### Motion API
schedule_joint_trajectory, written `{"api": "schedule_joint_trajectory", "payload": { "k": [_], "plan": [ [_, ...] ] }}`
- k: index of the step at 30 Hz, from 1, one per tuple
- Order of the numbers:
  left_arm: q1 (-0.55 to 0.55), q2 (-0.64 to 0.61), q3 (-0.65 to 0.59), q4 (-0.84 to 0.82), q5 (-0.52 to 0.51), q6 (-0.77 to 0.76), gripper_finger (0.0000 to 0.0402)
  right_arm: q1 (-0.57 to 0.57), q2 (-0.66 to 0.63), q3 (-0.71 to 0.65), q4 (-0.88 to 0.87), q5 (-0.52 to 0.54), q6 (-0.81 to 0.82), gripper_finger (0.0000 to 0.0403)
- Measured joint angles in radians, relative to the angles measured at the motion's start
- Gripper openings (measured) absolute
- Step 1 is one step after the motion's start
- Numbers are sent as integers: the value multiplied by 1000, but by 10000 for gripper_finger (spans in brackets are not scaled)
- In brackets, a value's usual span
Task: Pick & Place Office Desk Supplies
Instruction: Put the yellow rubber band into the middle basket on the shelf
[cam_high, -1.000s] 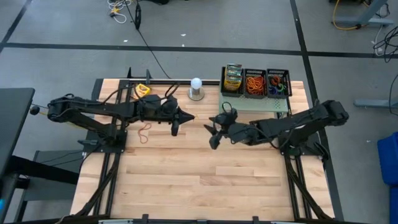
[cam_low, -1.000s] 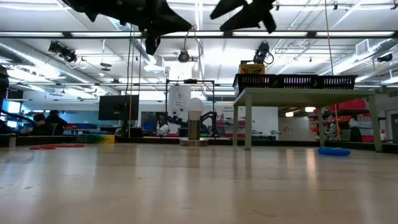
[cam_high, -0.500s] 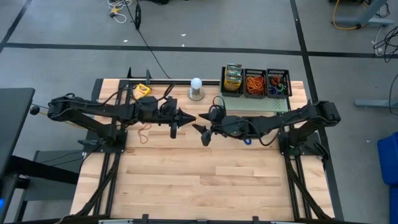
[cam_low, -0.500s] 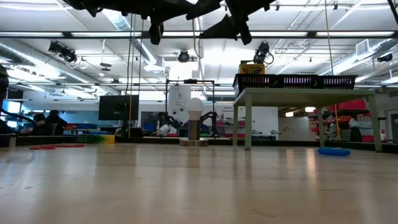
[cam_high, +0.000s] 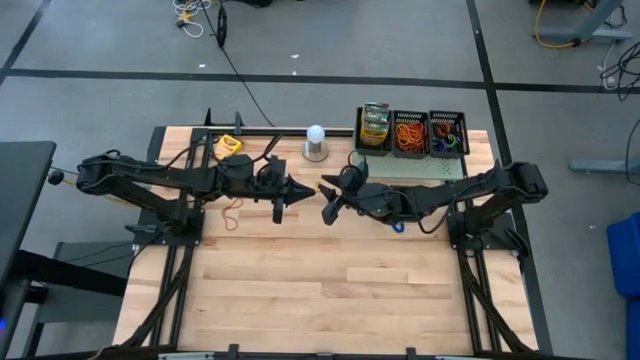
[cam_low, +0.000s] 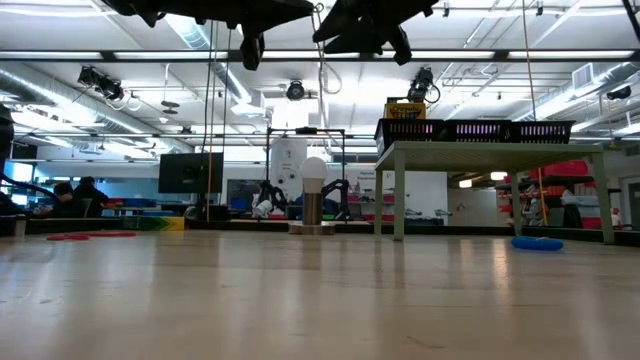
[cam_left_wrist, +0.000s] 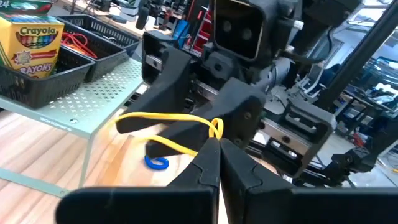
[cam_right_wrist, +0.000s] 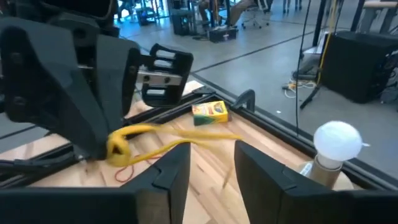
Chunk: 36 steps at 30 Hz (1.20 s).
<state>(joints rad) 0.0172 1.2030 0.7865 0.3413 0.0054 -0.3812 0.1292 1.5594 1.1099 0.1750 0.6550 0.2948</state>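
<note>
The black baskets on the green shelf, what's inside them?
One black basket holds a crayon box, the next orange rubber bands, the third mixed-colour bands. Anything underneath is hidden.

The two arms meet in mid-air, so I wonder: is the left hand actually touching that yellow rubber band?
Touching. The left wrist view shows the yellow rubber band pinched between the closed fingertips of the left hand, its loop sticking out beyond them.

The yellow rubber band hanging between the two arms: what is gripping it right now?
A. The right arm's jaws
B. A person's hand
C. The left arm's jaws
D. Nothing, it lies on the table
C: the left gripper pinches the yellow rubber band, while the right gripper stands open facing it.
</note>
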Motion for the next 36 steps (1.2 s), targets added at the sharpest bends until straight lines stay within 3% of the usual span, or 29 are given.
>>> {"api": "schedule_joint_trajectory", "payload": {
  "k": [8, 17, 20, 27, 36],
  "plan": [
    [-5, 0, 0, 0, 23, 3, 3, -9, 0, 0, 5, 1, -62, 118],
    [-12, 0, 0, -6, 30, -7, 4, -9, 0, 0, 44, 2, -181, 18],
    [-18, 0, 0, -21, 26, -25, 8, -9, 0, 0, 70, 3, -231, 7],
    [-23, -2, 0, -44, -12, -28, 72, -8, -47, 0, 43, 24, -278, 4],
    [51, -81, 0, -144, -30, 11, 141, -8, -224, 0, -168, 126, -294, 1]
  ]
}}
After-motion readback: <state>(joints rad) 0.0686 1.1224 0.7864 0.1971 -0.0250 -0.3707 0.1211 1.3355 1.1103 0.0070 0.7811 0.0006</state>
